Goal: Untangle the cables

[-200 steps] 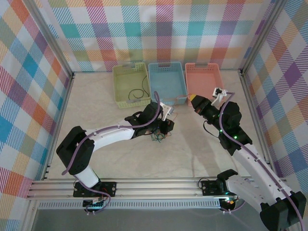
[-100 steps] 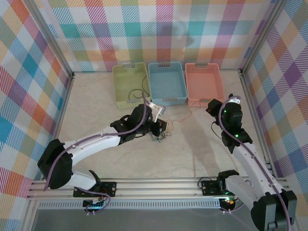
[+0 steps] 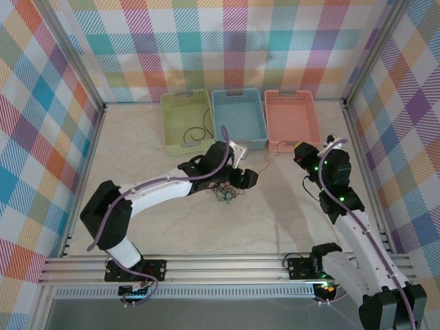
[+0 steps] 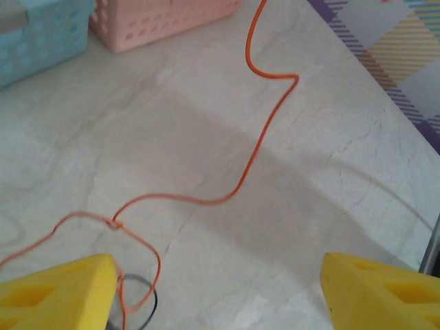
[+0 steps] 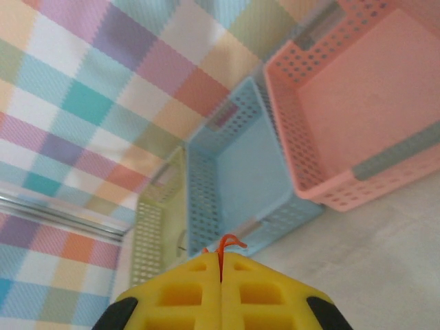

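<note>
My left arm (image 3: 155, 190) and right arm (image 3: 361, 237): white link shells, black joint housings, a thick purple cable (image 3: 225, 141) strung along each, and black bases bolted to the rail (image 3: 220, 265). The right arm has small green lights (image 3: 342, 199) on the black joints farther from the rail. Left gripper (image 4: 220, 289) and right gripper (image 5: 221, 292) have yellow wedge fingers (image 4: 55, 289) with rectangular pockets moulded in, and the right pair has black corners behind it.

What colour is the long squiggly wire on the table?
Orange. The wire shows best in the left wrist view.
</note>
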